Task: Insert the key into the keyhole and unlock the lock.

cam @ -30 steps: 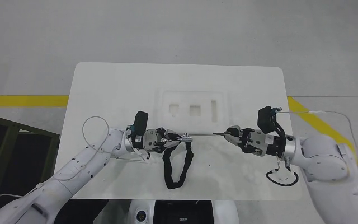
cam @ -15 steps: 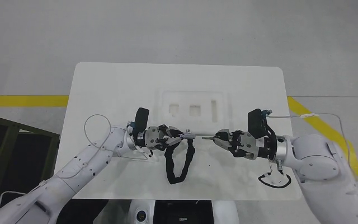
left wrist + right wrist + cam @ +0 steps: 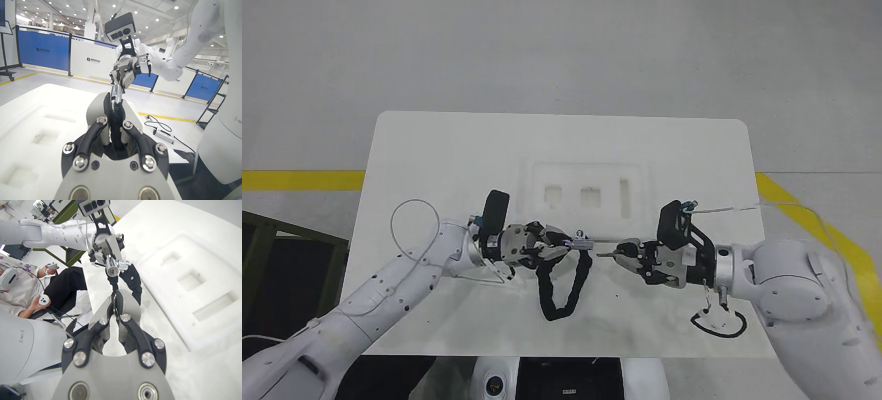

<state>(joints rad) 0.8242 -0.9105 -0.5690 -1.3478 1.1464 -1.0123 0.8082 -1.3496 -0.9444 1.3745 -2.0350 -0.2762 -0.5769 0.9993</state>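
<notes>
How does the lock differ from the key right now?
The lock is clamped in the left gripper, the key in the right gripper. The lock is a chrome cylinder on a black covered loop that hangs down; the key is small and dark-headed. Both are held above the table, facing each other, key not yet in the keyhole.
</notes>
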